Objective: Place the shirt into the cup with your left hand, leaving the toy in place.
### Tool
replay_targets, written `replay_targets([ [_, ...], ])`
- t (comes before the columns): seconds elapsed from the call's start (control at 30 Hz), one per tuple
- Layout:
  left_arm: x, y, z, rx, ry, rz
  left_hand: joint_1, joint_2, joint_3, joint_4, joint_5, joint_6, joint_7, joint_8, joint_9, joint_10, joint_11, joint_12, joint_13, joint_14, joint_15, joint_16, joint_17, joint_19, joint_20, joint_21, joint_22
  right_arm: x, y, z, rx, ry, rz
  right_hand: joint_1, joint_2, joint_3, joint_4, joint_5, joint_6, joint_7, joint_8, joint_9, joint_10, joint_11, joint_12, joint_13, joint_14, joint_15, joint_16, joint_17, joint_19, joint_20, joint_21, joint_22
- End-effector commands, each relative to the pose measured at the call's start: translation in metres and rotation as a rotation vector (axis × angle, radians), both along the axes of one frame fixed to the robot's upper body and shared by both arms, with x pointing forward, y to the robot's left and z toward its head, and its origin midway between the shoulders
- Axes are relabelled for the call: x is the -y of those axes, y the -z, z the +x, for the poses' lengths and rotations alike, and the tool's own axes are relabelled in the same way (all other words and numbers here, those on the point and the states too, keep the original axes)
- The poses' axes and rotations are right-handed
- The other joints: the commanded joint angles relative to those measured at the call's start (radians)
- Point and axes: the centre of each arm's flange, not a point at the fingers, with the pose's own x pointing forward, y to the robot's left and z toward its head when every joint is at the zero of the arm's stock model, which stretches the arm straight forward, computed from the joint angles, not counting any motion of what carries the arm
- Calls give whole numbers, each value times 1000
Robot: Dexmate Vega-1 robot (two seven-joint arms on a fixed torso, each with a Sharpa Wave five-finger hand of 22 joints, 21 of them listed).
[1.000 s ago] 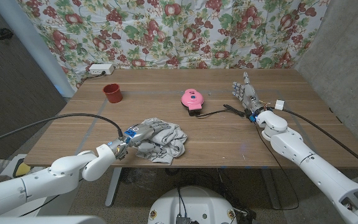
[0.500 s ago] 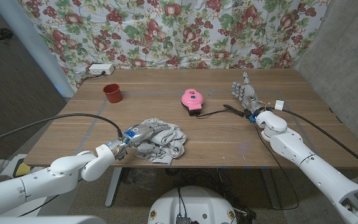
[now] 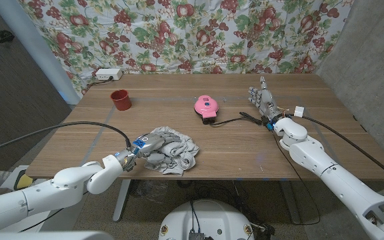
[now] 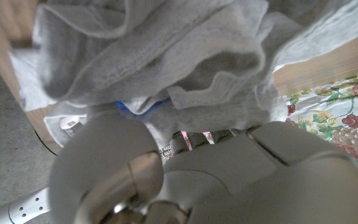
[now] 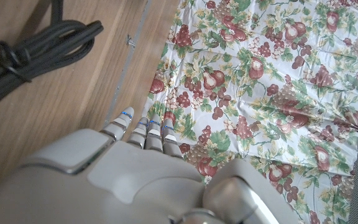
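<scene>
A crumpled grey shirt (image 3: 179, 157) lies near the table's front edge, left of the middle. My left hand (image 3: 157, 144) is on its left part, fingers curled into the cloth and gripping a bunch of it. In the left wrist view grey folds of the shirt (image 4: 166, 68) are heaped over my left hand (image 4: 185, 168) and hide its fingers. The small red cup (image 3: 120, 99) stands upright at the back left, well away from the hand. The pink toy (image 3: 205, 105) sits at the table's middle. My right hand (image 3: 263, 100) stands at the right, fingers apart and holding nothing.
A black cable (image 3: 235, 120) runs from the toy toward my right wrist and also shows as the coiled cable (image 5: 30, 46). A white power strip (image 3: 107, 74) lies at the back left corner. A floral cloth (image 3: 192, 33) hangs behind the table.
My left hand's fingers have curled in and the shirt has bunched up toward the hand, its right edge drawn in. The right arm, cup and toy have not moved.
</scene>
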Motion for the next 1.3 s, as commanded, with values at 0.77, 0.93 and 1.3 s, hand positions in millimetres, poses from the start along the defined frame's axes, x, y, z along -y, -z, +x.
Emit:
replay_targets([
  [0.77,5,6,11,-8,-15,-5,284,-152,1064,-30,-456,230,6,329,446,268,-2,121,410,410,-149,12,434,221,-164,358,262,5,-6,6,-9,1,-7,-6,-4,6,0,-1,8,-3,5,5,6,-3,2,3,0,1,6,4,-5,7,3,3],
  [0.93,4,4,11,-2,-15,-17,320,-154,1043,-30,-454,262,6,354,499,323,-2,103,494,446,-150,-4,511,127,-161,630,99,4,-6,8,-9,-1,-4,-6,-4,6,0,-1,8,-3,5,5,6,-2,2,3,-1,0,5,4,-5,7,3,3],
  [1.3,5,1,12,16,-15,-39,385,-147,1000,-30,-451,315,6,379,557,382,-3,120,547,486,-153,20,640,56,-143,851,22,3,-7,13,-10,-6,-2,-7,-4,6,0,-1,8,-4,5,5,6,-3,2,3,-1,1,5,4,-5,7,3,3],
])
